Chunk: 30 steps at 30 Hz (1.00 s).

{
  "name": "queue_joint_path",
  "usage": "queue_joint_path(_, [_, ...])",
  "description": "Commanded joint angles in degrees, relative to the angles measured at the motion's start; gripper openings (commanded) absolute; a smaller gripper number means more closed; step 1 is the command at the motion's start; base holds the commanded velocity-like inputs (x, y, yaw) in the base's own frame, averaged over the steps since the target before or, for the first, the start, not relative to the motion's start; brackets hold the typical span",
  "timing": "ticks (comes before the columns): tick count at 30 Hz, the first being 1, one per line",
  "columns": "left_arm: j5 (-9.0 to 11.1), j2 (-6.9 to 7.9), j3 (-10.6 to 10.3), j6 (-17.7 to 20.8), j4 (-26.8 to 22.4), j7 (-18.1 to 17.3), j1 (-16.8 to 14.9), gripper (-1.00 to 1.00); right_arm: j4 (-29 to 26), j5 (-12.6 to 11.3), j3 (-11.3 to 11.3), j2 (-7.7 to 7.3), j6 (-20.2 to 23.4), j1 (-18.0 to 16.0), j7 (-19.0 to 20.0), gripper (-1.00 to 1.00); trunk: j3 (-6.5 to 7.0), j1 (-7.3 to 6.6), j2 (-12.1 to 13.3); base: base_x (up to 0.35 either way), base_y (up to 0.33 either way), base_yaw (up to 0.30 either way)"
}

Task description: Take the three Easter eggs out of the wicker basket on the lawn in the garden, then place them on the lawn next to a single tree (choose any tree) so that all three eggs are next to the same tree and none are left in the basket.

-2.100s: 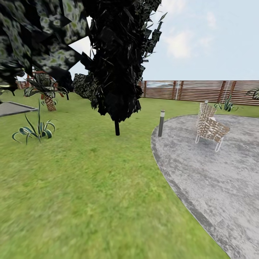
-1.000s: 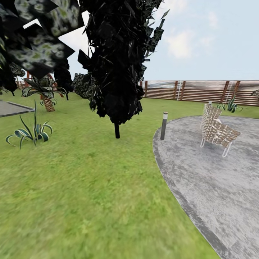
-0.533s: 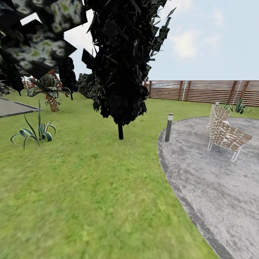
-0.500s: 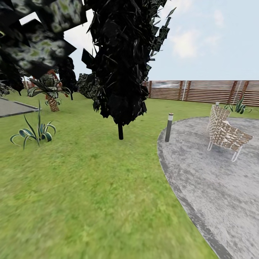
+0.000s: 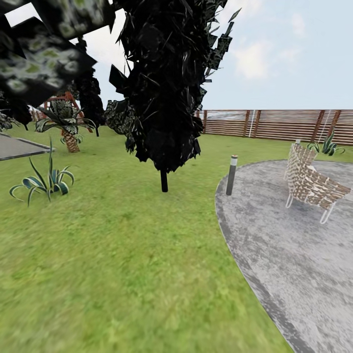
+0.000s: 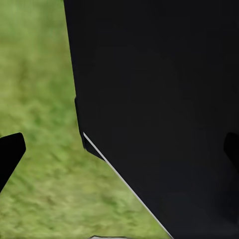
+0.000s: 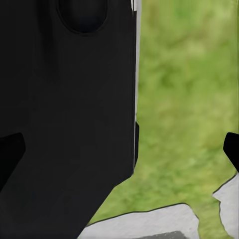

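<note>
The Easter eggs and the wicker basket are out of view. The lawn (image 5: 122, 255) of the garden spreads ahead in the head view. In the left wrist view my left gripper (image 6: 119, 152) is open, its dark fingertips (image 6: 10, 154) far apart over grass, with my black body close behind. My right gripper (image 7: 119, 149) is open too, and one of its fingertips (image 7: 231, 149) sits at the picture's edge above grass and a grey paved rim. Nothing lies between either pair of fingers.
A near-black columnar tree (image 5: 164, 98) stands ahead on a thin dark trunk. To its right are a short bollard light (image 5: 231, 175), a round grey paved area (image 5: 294, 245) and a woven chair (image 5: 314, 184). A spiky plant (image 5: 44, 179), a small palm (image 5: 66, 122) and a slatted fence (image 5: 274, 123) are further off.
The whole head view has shifted: the chair and bollard have slid right and the leaves at upper left loom larger, so the camera has moved. Nothing in the garden has moved.
</note>
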Motion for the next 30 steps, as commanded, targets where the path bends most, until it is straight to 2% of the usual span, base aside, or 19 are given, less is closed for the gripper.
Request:
queue_joint_path(1, [-0.24,0.01,0.05,0.03,-0.13,-0.05,0.04,1.0,-0.01,-0.01,-0.03,0.0,0.03,0.0,-0.08,1.0,-0.03,0.02,-0.01,0.19,0.0,0.0])
queue_joint_path(8, [-0.24,0.01,0.05,0.03,-0.14,-0.05,0.04,1.0,-0.01,-0.01,-0.02,0.02,0.07,0.0,-0.13,1.0,-0.03,0.02,-0.01,0.19,0.0,0.061])
queue_joint_path(19, [-0.24,0.01,0.05,0.03,-0.13,-0.05,0.04,1.0,-0.01,-0.01,0.02,0.07,0.03,0.0,-0.15,1.0,-0.03,0.02,-0.01,0.19,0.0,0.212])
queue_joint_path(30, [-0.24,0.01,0.05,0.03,-0.13,-0.05,0.04,1.0,-0.01,-0.01,0.05,0.0,0.03,0.0,-0.15,1.0,-0.03,0.02,-0.01,0.188,0.0,0.018])
